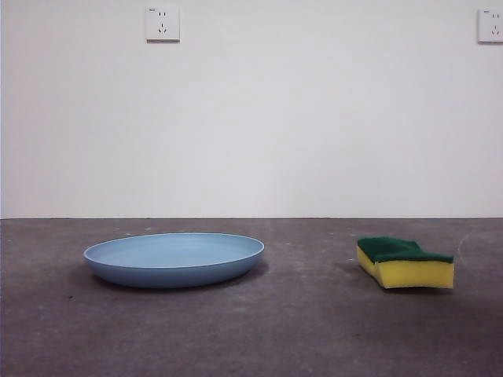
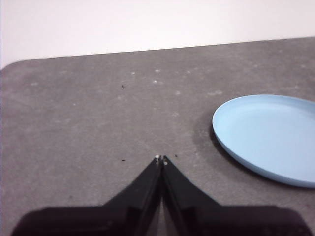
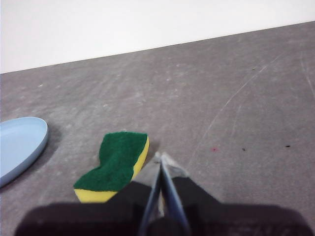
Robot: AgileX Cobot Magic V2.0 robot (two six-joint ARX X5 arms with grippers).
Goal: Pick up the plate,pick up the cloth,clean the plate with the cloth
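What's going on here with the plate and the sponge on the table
Nothing is being handled yet. The light-blue plate lies flat on the grey table, and the sponge lies apart from it, green side up. The left gripper hangs near the plate and the right gripper near the sponge, both shut and empty.

The plate (image 1: 174, 259) and the cloth (image 1: 405, 263) lie well apart on the table (image 1: 299, 330).
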